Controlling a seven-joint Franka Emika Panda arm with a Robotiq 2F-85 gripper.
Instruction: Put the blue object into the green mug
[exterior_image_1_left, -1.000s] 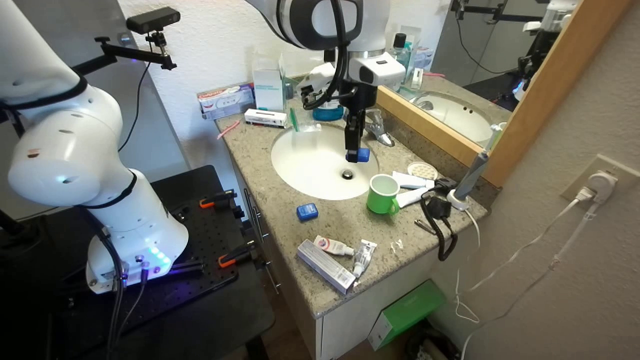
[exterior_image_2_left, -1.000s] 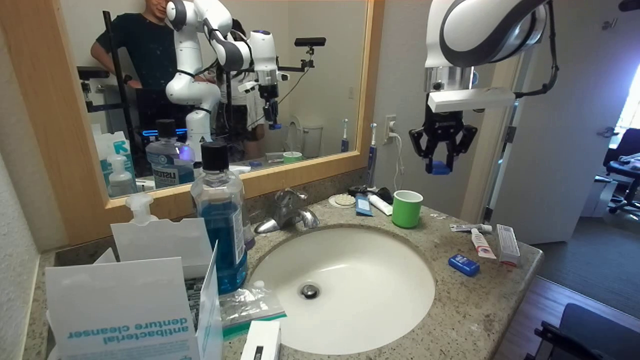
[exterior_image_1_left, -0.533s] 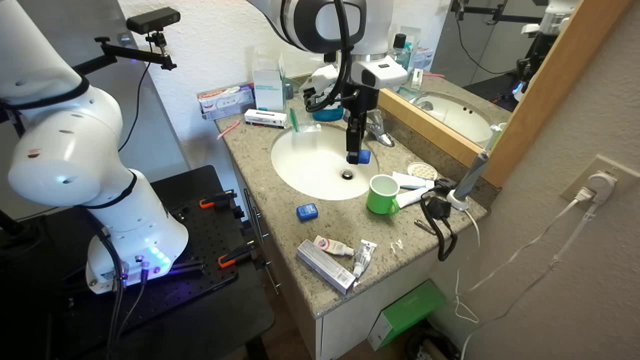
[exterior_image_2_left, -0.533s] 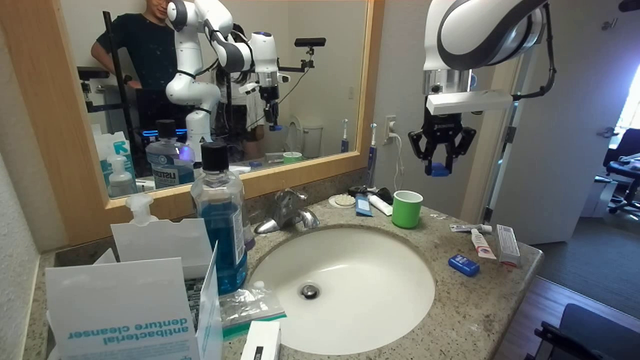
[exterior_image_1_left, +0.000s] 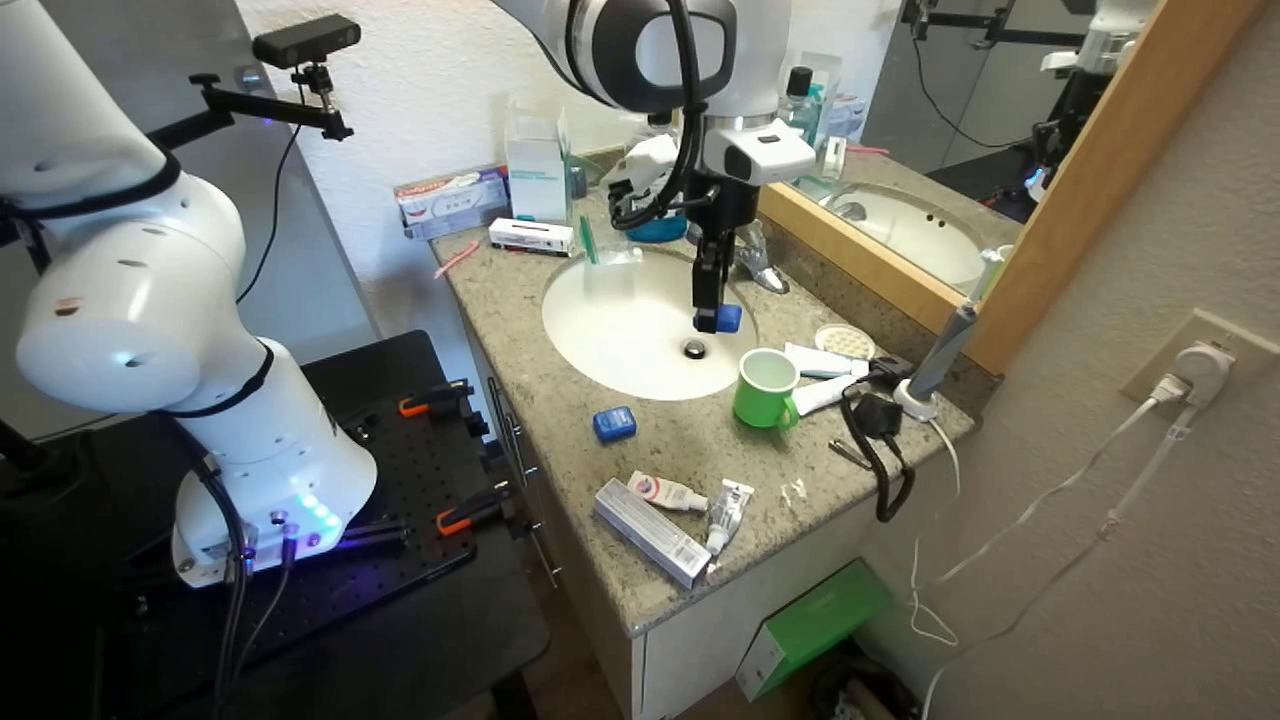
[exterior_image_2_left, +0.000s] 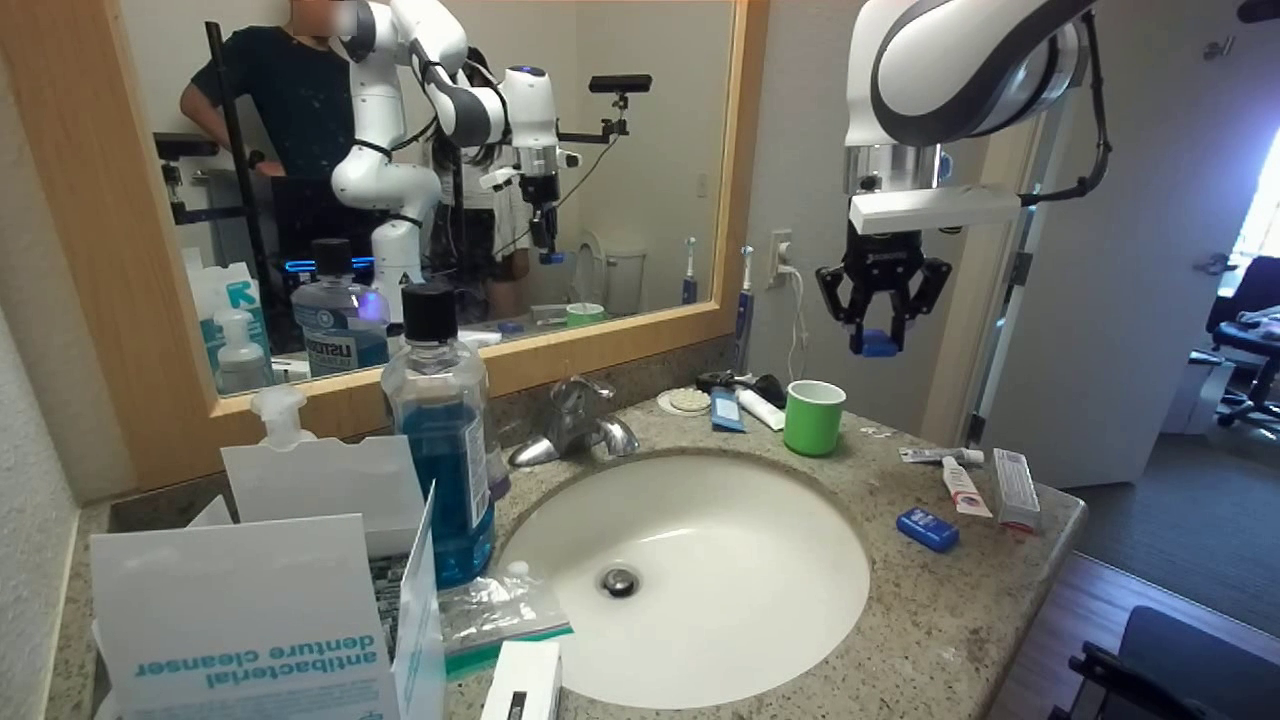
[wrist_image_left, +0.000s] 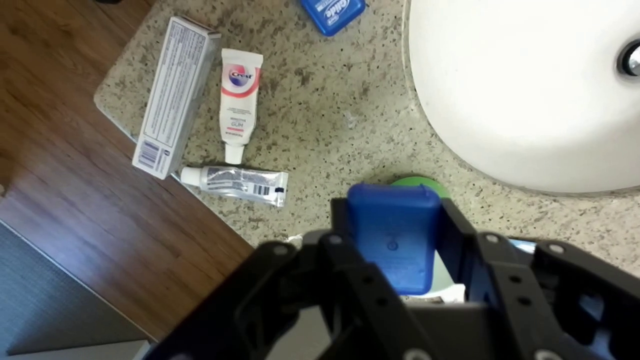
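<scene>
Pincer (exterior_image_2_left: 879, 337) is pointing down and grasping the blue box (wrist_image_left: 393, 240) between its tips, holding it in the air well above the bench (exterior_image_1_left: 680, 445). The green mug (exterior_image_1_left: 762, 405) is standing upright on that bench, mouth facing up. In both exterior views the mug is lying lower than the box and shifted toward the mirror (exterior_image_2_left: 650, 200); in the wrist view the box is hiding part of it. The box's longer side is seemingly running about level, crosswise to the pincer. So the coming move is probably calling for a drift mirrorward, then lowering into the mouth.
</scene>
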